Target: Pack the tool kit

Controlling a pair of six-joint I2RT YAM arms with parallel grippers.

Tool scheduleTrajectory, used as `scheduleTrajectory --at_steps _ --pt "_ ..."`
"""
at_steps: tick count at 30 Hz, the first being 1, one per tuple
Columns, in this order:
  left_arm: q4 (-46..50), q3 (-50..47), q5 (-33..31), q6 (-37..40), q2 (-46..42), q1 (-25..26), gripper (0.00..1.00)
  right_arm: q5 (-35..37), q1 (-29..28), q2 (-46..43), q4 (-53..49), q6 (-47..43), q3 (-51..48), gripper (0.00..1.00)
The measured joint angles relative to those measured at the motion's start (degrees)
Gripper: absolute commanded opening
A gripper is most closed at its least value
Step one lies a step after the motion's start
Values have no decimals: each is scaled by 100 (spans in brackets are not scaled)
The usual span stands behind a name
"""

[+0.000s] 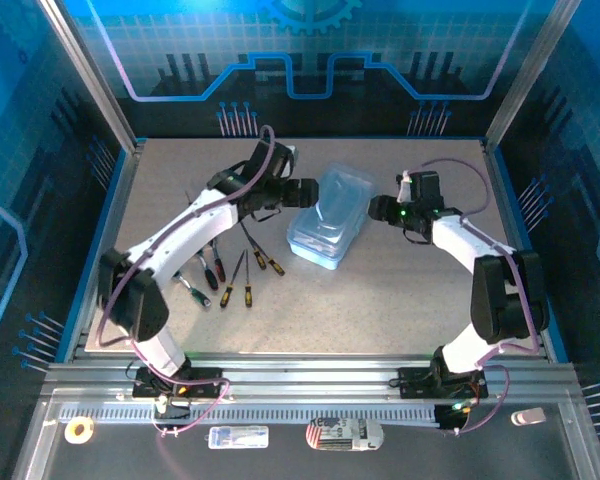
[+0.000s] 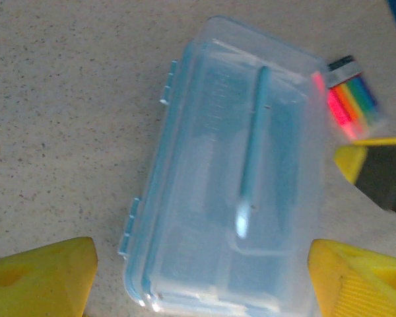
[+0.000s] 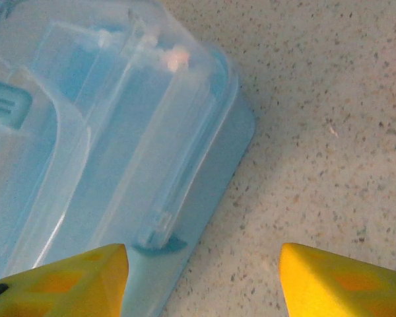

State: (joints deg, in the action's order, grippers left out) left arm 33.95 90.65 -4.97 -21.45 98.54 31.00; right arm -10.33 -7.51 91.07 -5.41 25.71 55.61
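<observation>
- Case (image 1: 329, 218) lies shut at mid-bench (image 1: 400, 300); screwdrivers (image 1: 230, 272) lie loose at its 8 o'clock.
- Left end effector (image 1: 307, 193) is at the case's 10 o'clock, fingers (image 2: 46, 277) wide, holding nothing.
- Right end effector (image 1: 377, 209) is at its 3 o'clock, fingers spread, empty, just beside the case wall.
- Step looks like opening the lid: brace the case with one side and work the latches (image 2: 129, 228) with the other.
- Lift slowly; the case looks light and slick and may slide.
</observation>
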Motion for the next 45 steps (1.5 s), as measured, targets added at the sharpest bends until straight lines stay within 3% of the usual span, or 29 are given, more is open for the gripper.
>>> scheduleTrajectory --at_steps 10,28,38,45 --pt "424 997 -317 103 1364 -129 81 -98 0 -142 142 293 -442 61" --pt "81 785 -247 81 1366 -120 80 -76 -214 444 413 437 -328 61" --pt "-85 599 -120 166 1318 612 81 -68 -380 551 459 498 -225 61" --pt "-74 570 -291 195 1327 699 81 -79 -378 538 448 472 -225 63"
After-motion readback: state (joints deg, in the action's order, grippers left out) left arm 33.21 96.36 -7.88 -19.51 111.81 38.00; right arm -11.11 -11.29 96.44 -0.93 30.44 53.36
